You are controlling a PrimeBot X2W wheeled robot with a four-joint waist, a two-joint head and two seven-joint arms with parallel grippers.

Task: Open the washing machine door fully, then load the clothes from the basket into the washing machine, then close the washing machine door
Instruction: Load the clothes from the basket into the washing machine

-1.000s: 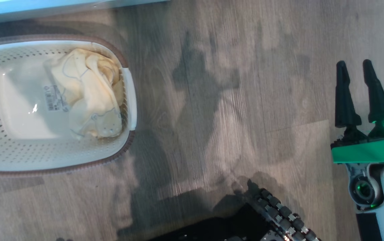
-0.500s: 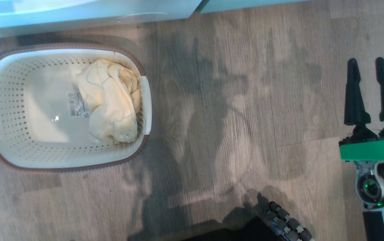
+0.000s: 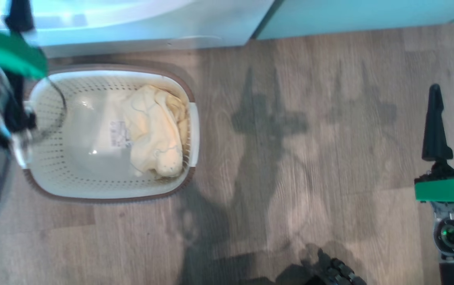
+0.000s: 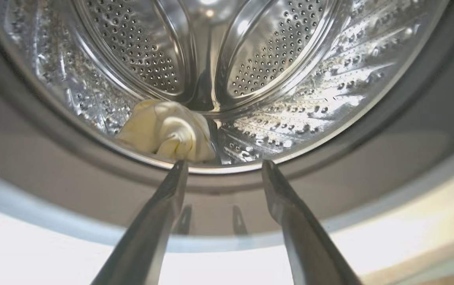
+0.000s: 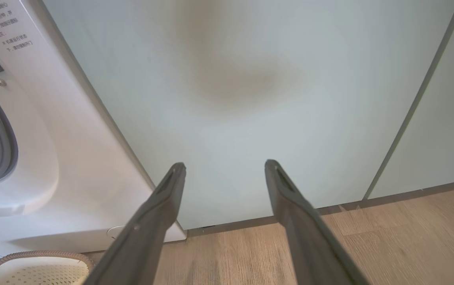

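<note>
Head view had a pale yellow garment [image 3: 153, 132] bunched against the right end of the basket [image 3: 104, 196], close to its white handle [image 3: 194, 132], with the cloth's edge reaching the label [image 3: 117, 134] on the basket's bottom (the rest of that bottom lay uncovered). The basket stood on the wood floor [image 3: 310, 178] just in front of the washing machine [image 3: 151, 33].

Left wrist view looked into the machine's steel drum [image 4: 290, 55], where another pale yellow garment [image 4: 167, 130] lay crumpled at the drum's lower front, just behind the grey ring [image 4: 416, 130] of the opening. The left gripper [image 4: 223, 166] hung before that opening, its fingers spread apart and holding nothing.

The right gripper [image 3: 452, 95] was well off to the right of the basket, above the floor, fingers likewise apart and empty. Its wrist view faced a pale green cabinet panel [image 5: 250, 99] beside the machine, with the basket's rim at the lower left corner.
</note>
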